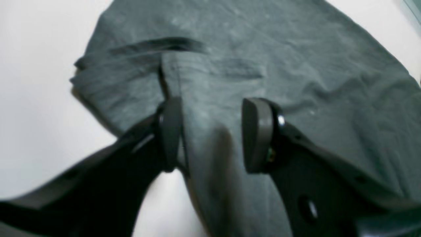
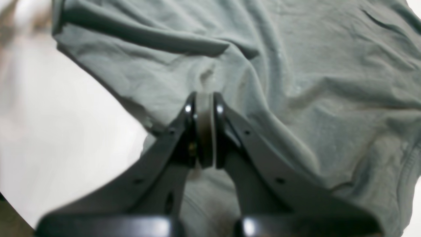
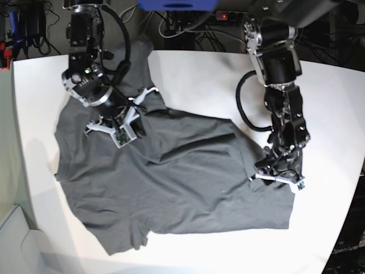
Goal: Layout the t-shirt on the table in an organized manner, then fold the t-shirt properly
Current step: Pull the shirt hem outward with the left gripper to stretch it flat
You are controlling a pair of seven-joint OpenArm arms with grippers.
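Note:
The dark grey t-shirt (image 3: 182,182) lies spread and rumpled over the middle of the white table (image 3: 199,74), with its upper part bunched at the back left. My right gripper (image 2: 205,98) is shut and empty above the t-shirt (image 2: 329,82); in the base view it sits at the shirt's upper left (image 3: 128,123). My left gripper (image 1: 212,108) is open at the shirt's right edge (image 3: 274,174). Its jaws stand apart astride a raised ridge of the t-shirt (image 1: 296,65).
Cables and dark equipment (image 3: 188,23) crowd the floor behind the table's far edge. A pale translucent box corner (image 3: 14,240) shows at the lower left, beside the table. Bare white tabletop (image 1: 33,98) borders the shirt on the left wrist side.

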